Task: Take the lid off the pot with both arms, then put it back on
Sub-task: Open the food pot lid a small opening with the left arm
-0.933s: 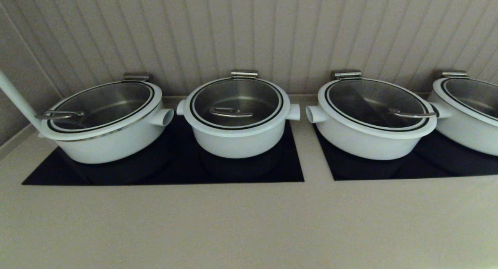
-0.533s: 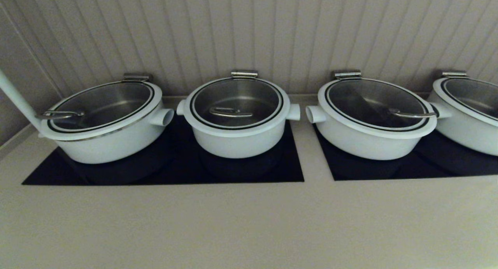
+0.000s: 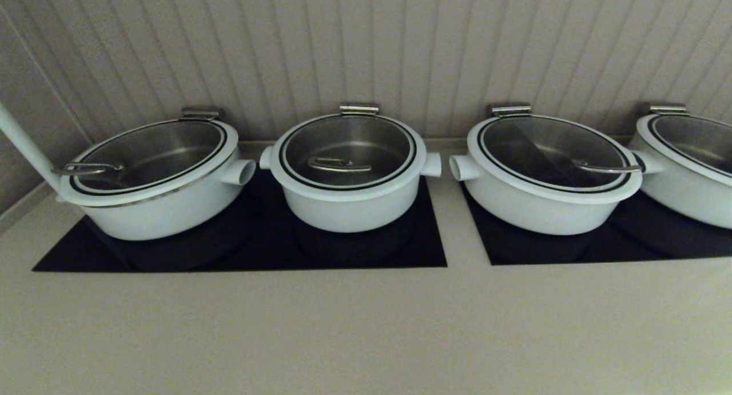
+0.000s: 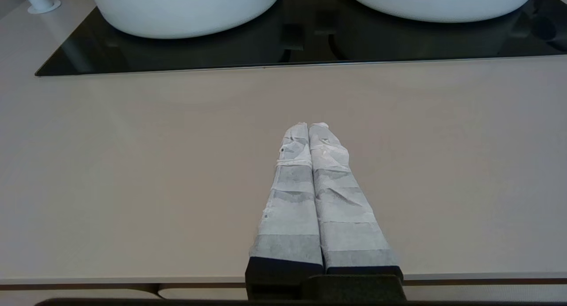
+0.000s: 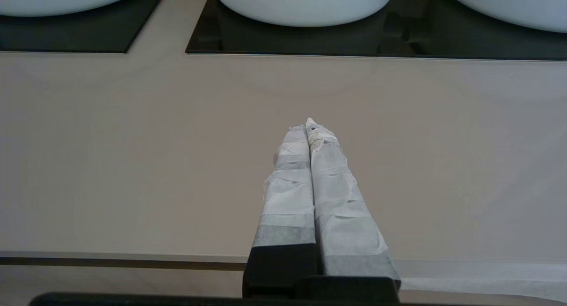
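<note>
Nothing has moved lately: lid (image 3: 347,150) sits on pot (image 3: 349,203) far ahead of left gripper (image 4: 308,126) and right gripper (image 5: 307,125), fingers pressed closed over the bench (image 4: 133,173), so lifting hasn't begun.

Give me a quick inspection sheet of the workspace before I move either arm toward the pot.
Surface: beige counter with two black cooktop panels.
Job's things: the lid sits closed on the pot, its steel handle free.
Clutter: three wider lidded pots; a white post far left.
Grippers: left gripper and right gripper shut, empty, above the counter's near edge, short of the cooktops.
Cables: nothing seen.
Surroundings: ribbed wall panelling behind the pots.
</note>
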You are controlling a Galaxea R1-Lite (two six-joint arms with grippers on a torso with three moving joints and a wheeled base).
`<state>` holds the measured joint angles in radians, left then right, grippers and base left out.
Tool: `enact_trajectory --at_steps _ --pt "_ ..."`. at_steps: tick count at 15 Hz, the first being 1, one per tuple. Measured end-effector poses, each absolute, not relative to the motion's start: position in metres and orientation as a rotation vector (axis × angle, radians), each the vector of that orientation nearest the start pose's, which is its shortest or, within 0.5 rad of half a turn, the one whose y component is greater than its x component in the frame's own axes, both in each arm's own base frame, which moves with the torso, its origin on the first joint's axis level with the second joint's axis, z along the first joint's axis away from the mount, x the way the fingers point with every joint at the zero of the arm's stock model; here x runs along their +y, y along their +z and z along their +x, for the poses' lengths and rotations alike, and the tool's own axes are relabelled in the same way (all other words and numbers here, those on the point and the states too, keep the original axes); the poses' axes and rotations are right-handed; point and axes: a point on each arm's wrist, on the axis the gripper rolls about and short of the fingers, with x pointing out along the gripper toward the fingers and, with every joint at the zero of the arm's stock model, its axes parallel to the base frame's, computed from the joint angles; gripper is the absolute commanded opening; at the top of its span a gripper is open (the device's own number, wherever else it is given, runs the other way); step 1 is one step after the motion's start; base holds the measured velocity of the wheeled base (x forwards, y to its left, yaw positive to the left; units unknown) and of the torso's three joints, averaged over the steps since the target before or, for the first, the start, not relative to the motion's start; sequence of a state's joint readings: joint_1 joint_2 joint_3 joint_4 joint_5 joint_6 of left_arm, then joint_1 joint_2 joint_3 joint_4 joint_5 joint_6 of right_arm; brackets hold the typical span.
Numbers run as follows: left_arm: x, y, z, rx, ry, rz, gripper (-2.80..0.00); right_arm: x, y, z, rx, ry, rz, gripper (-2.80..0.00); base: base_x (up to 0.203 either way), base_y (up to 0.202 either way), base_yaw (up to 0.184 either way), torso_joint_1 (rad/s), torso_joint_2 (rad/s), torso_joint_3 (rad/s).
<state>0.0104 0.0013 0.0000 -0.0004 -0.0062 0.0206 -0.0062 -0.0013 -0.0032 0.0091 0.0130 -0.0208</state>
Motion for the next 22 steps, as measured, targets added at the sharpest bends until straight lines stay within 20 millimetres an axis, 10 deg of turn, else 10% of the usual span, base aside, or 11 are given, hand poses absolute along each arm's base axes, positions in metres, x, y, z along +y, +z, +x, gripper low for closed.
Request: enact_trajectory --at_steps 9,16,22 --pt "-0.001 0.082 -0.023 -0.059 -0.049 0.126 -2.8 0.0 0.075 -0.023 0.004 0.007 -0.021 -2.8 0.0 0.0 0.0 0.0 0.0 0.0" --pt "-0.008 0.149 -0.043 -0.231 -0.317 0.168 -2.8 0.0 0.075 -0.023 0.005 0.007 -0.021 -2.8 0.0 0.0 0.0 0.0 0.0 0.0" --pt "-0.011 0.217 -0.018 -0.17 -0.501 0.151 -2.8 0.0 0.075 -0.023 0.004 0.007 -0.02 -2.8 0.0 0.0 0.0 0.0 0.0 0.0"
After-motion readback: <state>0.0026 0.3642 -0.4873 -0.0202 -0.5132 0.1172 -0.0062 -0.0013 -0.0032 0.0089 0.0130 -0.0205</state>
